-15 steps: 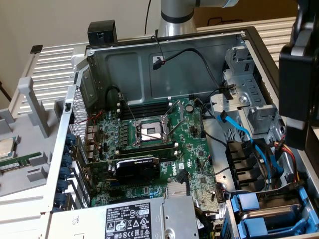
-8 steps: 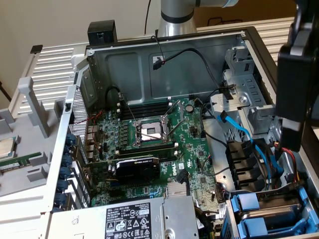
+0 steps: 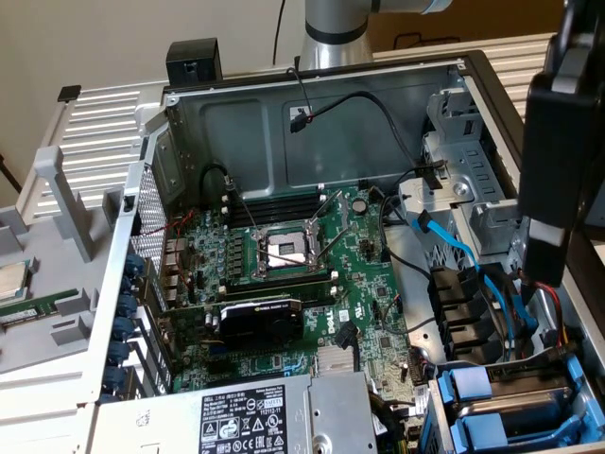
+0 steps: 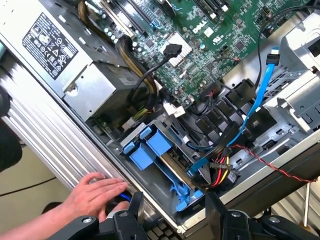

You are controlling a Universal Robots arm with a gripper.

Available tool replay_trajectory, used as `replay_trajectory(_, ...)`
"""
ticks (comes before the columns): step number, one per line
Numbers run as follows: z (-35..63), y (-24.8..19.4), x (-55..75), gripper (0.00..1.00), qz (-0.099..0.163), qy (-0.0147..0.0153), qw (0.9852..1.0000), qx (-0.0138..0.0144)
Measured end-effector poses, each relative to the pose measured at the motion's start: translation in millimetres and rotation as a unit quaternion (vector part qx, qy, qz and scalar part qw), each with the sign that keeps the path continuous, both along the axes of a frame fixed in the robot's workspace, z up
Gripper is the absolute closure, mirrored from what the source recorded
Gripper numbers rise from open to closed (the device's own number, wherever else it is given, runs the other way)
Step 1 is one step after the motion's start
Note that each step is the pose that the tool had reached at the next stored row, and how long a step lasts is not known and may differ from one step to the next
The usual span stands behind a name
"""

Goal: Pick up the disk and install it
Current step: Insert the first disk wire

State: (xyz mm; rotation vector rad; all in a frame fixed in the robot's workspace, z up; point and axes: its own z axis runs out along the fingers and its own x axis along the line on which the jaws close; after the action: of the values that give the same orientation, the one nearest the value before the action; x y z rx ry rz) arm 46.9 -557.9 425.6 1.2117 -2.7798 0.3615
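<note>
The gripper (image 4: 173,209) is hanging with its two fingers spread wide and nothing between them; just beside one finger a person's hand (image 4: 95,196) is lying against the outside of the case rim (image 4: 60,140), and that is the first worry: any drop or sideways drift from here risks striking those knuckles; past the fingertips, in the corner bay, the disk (image 4: 159,147) is probably the blue-railed unit sitting there, though no label is facing the camera and it may be the other tray; red, yellow and black power wires (image 4: 220,175) and a blue data cable (image 4: 260,95) are crowding the bay's far side, so a finger reaching in could snag them or pull a connector loose; a skewed grip on the plastic rails might let the drive twist and jam; farther off the motherboard (image 4: 210,45) is lying exposed to a dropped part; in the exterior view the arm (image 3: 333,33) is rising behind the case, and its black wrist housing (image 3: 558,170) is pointing down over the bay at the exterior view's right.
</note>
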Motion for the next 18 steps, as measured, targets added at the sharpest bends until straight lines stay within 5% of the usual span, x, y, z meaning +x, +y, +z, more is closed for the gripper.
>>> replay_trajectory(5, 7.3, -7.2, 0.5, 0.39, 0.0, 0.0077, 1.0, 0.0046)
replay_trajectory(13, 8.2, -13.0, 0.5, 0.39, 0.003, 0.0315, 0.9992, 0.0235)
replay_trajectory(15, 8.2, -14.2, 0.5, 0.39, 0.004, 0.0338, 0.999, 0.0277)
replay_trajectory(18, 8.2, -17.5, 0.6, 0.39, 0.007, 0.0341, 0.999, 0.0285)
